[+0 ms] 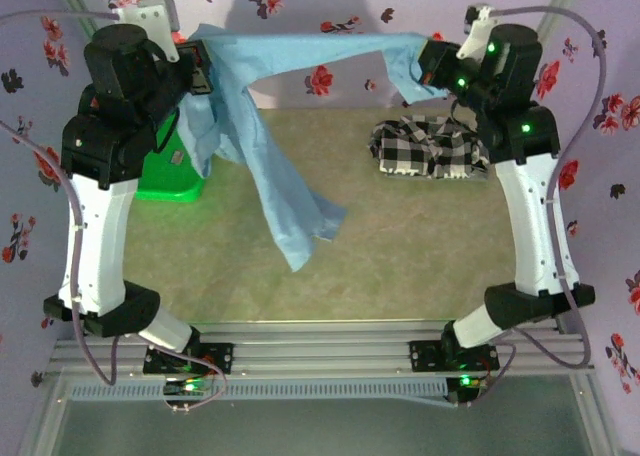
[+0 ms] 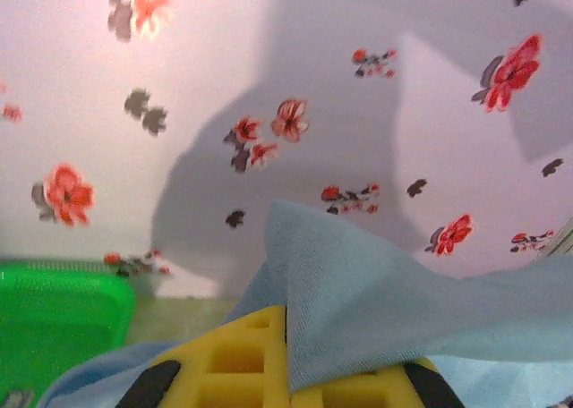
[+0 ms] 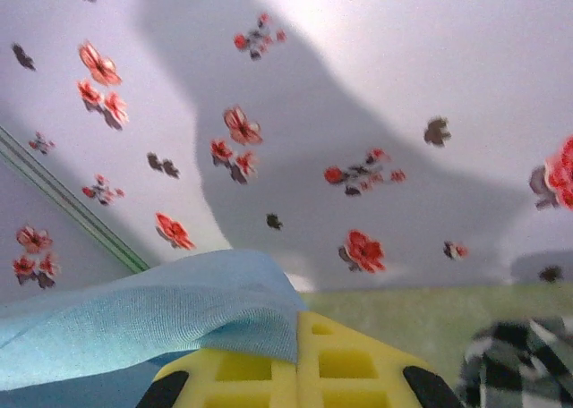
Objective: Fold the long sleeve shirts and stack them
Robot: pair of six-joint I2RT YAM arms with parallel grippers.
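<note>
Shirt edge [image 1: 310,44] taut between left tool [image 1: 207,58], right tool [image 1: 426,62]

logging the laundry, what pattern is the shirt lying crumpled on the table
Black-and-white checks; the shirt shows best in the top external view.

The desk [image 1: 400,261] has a dull olive-green top, mottled and bare over most of its area. A green basket [image 1: 172,184] stands on it at the 9 o'clock edge. A checked shirt [image 1: 430,146] lies crumpled in a heap at 2 o'clock, well apart from the basket. A blue shirt [image 1: 285,201] hangs down over the middle; whether its tail touches the desk cannot be told.
</note>
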